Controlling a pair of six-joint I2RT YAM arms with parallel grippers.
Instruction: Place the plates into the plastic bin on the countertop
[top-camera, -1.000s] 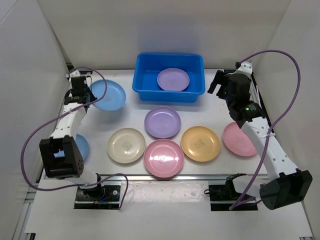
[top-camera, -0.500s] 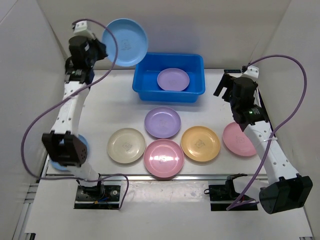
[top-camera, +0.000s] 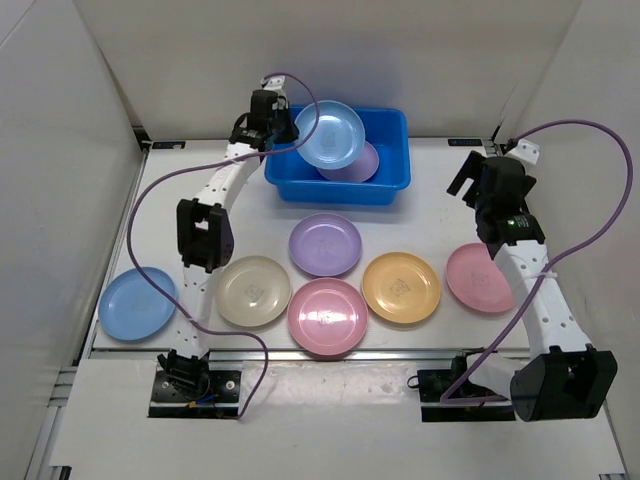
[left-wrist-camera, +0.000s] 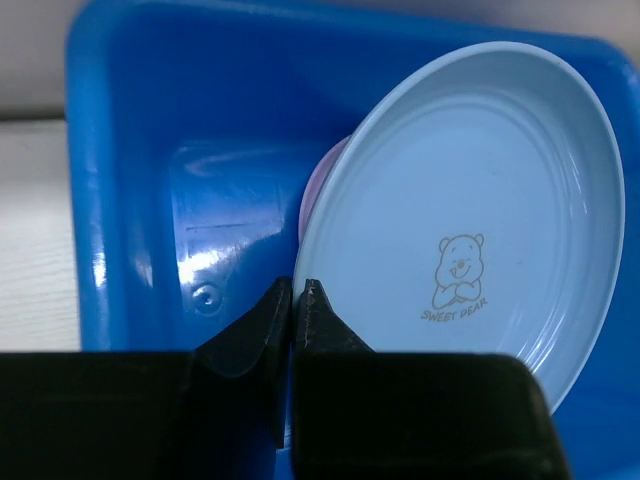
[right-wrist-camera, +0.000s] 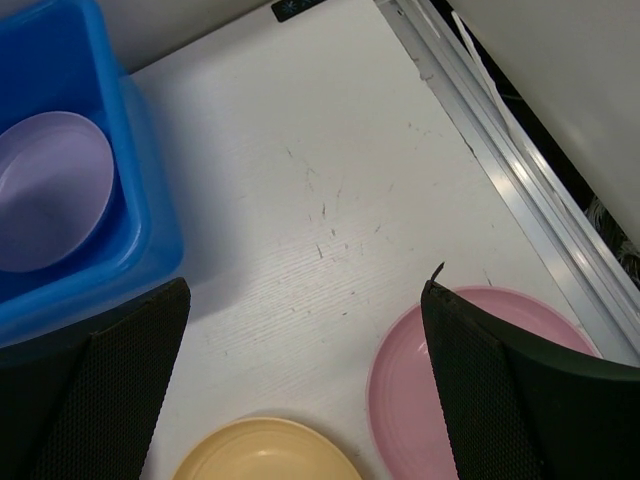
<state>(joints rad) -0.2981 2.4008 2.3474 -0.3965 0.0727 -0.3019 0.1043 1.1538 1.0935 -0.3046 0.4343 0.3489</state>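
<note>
- One light blue plate (left-wrist-camera: 470, 210) tilts over the plastic bin (left-wrist-camera: 130, 150), its rim pinched by the left pincer (left-wrist-camera: 297, 295);
- right pincer (right-wrist-camera: 305, 295) spread wide, pink plate (right-wrist-camera: 400, 400) partly behind one finger.

Plain white walls (top-camera: 330, 50) are standing at the back and on both sides, closing in the white countertop (top-camera: 440, 215). A silver metal rail (top-camera: 400, 353) is running along its near edge. Soft, even light is falling everywhere, making only faint grey shadows.
</note>
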